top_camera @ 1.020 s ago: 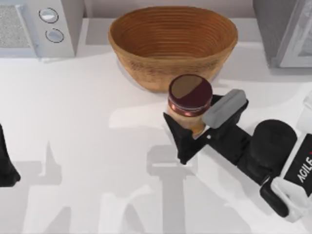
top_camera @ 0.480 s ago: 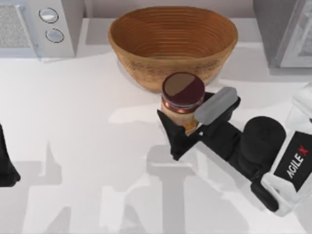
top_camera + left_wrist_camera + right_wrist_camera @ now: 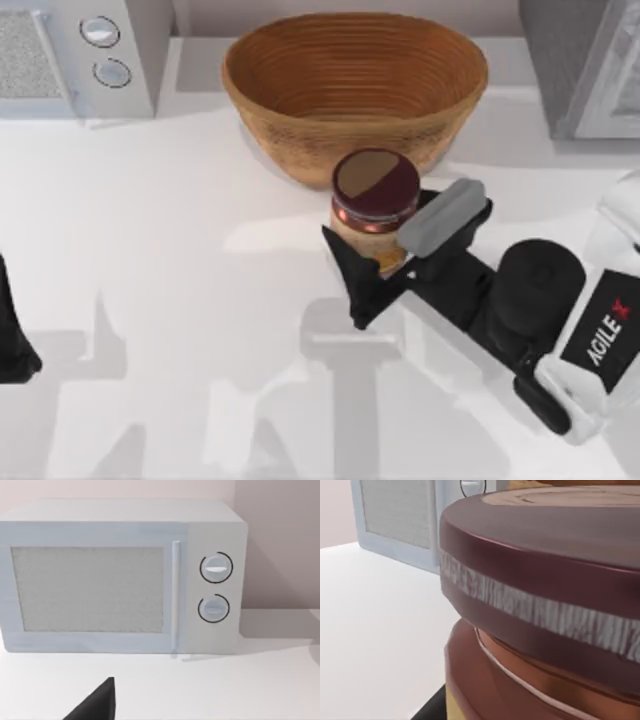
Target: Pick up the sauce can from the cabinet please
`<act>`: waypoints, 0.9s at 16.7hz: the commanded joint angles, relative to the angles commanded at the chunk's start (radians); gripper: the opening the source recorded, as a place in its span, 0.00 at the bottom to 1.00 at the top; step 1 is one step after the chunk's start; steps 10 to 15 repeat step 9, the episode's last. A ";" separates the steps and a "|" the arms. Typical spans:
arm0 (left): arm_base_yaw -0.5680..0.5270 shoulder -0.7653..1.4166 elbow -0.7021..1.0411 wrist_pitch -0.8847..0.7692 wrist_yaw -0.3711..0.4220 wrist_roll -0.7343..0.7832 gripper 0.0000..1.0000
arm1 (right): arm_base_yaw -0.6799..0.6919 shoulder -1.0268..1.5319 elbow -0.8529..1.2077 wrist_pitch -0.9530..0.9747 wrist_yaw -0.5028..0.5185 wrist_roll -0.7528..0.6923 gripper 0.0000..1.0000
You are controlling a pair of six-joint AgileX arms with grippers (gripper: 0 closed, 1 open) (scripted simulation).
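The can (image 3: pixel 375 205) is upright, with a maroon-and-brown top, coppery rim and tan-orange side (pretty small), sitting near the table's middle, clamped between the right gripper's (image 3: pixel 385 262) fingers.

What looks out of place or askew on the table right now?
Nothing stands out. The sauce can is upright in the right gripper, just in front of the basket. The left gripper is parked at the table's left edge.
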 joint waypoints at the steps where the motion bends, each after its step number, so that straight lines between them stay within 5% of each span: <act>1: 0.000 0.000 0.000 0.000 0.000 0.000 1.00 | 0.000 0.000 0.000 0.000 0.000 0.000 0.83; 4: 0.000 0.000 0.000 0.000 0.000 0.000 1.00 | 0.000 0.000 0.000 0.000 0.000 0.000 1.00; 15: 0.000 0.000 0.000 0.000 0.000 0.000 1.00 | 0.000 0.000 0.000 0.000 0.000 0.000 1.00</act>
